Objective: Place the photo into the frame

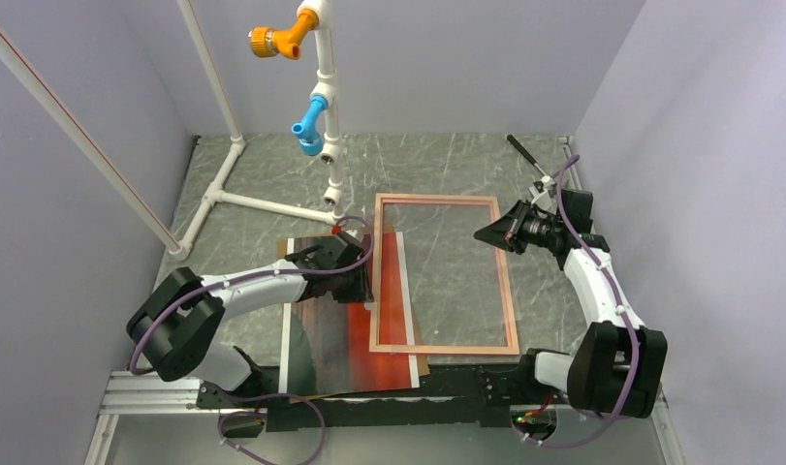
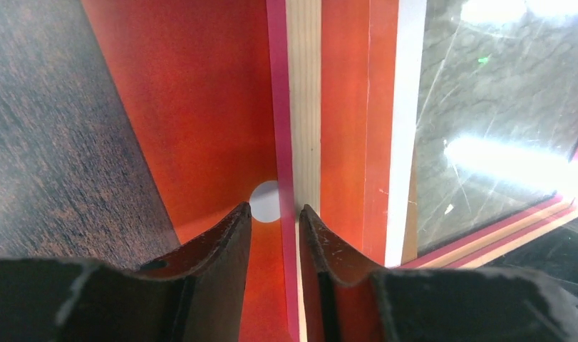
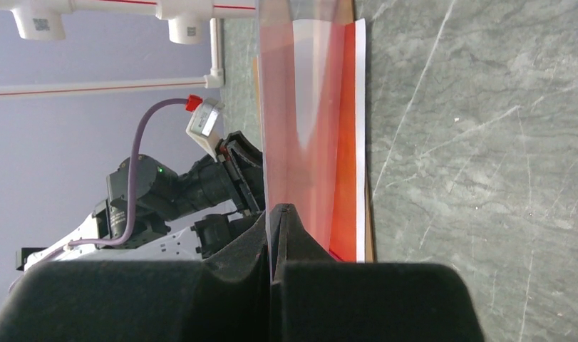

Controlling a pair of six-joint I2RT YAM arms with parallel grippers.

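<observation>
The left gripper (image 2: pixel 274 210) is straddling the frame (image 1: pixel 437 200) at its left rail, jaws apart, one finger on each side and a gap showing beside the left finger. The photo (image 1: pixel 338 329) is lying face up on the table (image 1: pixel 263 174), its right strip sitting under that rail. The frame is extending right over the table, where the right gripper (image 3: pixel 275 209) is hovering above its right rail, jaws pressed together.

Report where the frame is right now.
In the top view the frame is centre-right on the table, left rail overlapping the photo and straddled by the left pincer, right pincer hovering above it.
</observation>
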